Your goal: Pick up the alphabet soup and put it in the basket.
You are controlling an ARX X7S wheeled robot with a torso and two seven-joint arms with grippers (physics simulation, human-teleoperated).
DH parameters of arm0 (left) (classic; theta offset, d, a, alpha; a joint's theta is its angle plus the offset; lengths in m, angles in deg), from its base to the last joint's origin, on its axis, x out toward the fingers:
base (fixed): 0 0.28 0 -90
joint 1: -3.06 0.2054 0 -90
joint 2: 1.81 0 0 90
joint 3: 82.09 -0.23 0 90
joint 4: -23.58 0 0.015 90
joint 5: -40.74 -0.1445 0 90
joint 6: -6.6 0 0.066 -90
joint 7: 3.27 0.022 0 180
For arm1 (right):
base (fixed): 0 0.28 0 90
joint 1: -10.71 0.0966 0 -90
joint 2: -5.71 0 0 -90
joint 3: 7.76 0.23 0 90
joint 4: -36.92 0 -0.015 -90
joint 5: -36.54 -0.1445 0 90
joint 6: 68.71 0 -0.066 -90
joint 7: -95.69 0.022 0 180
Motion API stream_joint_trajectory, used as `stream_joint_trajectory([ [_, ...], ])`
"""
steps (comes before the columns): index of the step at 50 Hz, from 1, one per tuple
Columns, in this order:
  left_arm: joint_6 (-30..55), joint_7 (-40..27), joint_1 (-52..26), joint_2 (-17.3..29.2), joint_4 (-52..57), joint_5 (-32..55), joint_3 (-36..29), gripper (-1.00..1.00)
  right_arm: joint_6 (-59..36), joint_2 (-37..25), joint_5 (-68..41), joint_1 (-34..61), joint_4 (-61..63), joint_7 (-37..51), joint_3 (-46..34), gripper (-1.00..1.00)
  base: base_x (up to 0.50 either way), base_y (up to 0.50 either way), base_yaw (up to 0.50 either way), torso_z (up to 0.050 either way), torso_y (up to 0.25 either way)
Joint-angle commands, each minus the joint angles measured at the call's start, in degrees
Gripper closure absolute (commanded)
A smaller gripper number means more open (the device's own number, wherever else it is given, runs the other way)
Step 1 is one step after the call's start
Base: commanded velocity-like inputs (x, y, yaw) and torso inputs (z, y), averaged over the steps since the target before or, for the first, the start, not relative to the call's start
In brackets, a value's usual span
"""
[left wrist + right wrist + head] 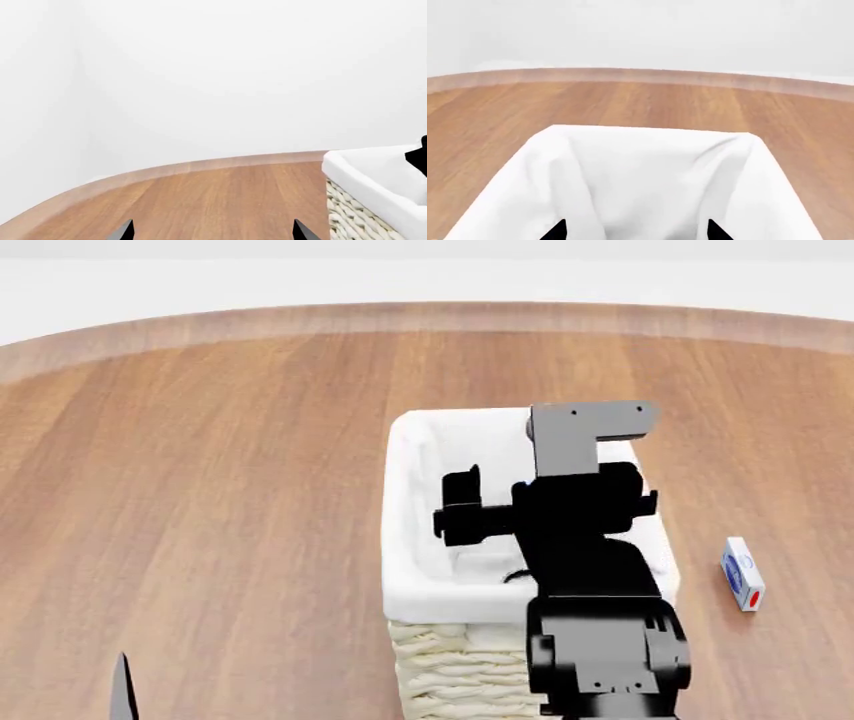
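Observation:
The cream wicker basket (451,668) with its white cloth liner stands in the middle of the round wooden table. My right arm (587,530) reaches over it. In the right wrist view my right gripper (636,232) is open and empty, its jaws wide apart just above the liner (647,165). My left gripper (213,232) is open and empty over bare wood to the left of the basket (363,182). One of its fingertips (124,690) shows low at the left in the head view. A sliver of the alphabet soup shows inside the basket in the head view; my arm hides part of the basket's inside.
A small blue-and-white box (741,573) lies on the table (200,490) to the right of the basket. The table's curved edge (400,315) runs along the back, with a white wall behind it.

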Motion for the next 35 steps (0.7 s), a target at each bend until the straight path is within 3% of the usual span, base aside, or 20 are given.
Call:
stream_joint_trajectory([
  [1, -0.1, -0.1, -0.1, 0.1, -0.2, 0.0, -0.2, -1.00, 15.0, 0.4, -2.2, 1.5, -0.1, -2.1, 5.3, -1.00, 0.00, 0.00, 0.00, 0.000, 0.000],
  [8, -0.2, -0.3, -0.1, 0.2, -0.1, 0.0, -0.3, -1.00, 23.5, 0.8, -5.2, 4.0, 0.0, -3.6, 8.0, -1.00, 0.00, 0.00, 0.00, 0.000, 0.000],
  [19, -0.2, -0.5, 0.0, 0.4, -0.1, 0.0, -0.4, -1.00, 25.0, 0.1, -3.3, 6.2, 0.1, -2.6, 8.0, -1.00, 0.00, 0.00, 0.00, 0.000, 0.000],
  [21, -0.2, -0.5, -0.1, 0.3, -0.1, 0.1, -0.4, -1.00, 19.9, 0.2, -4.1, 2.9, 9.5, -2.4, 7.9, -1.00, 0.00, 0.00, 0.00, 0.000, 0.000],
  [25, -0.2, -0.5, -0.2, 0.3, -0.2, 0.0, -0.6, -1.00, -0.8, -0.2, -6.2, -10.0, 43.8, 0.4, 6.3, -1.00, 0.00, 0.00, 0.00, 0.000, 0.000],
  [35, 0.0, -0.6, -0.2, 0.5, 0.2, 0.1, -0.7, -1.00, -15.1, -2.6, -9.5, -22.3, 75.8, 3.4, 5.1, -1.00, 0.00, 0.00, 0.00, 0.000, 0.000],
])
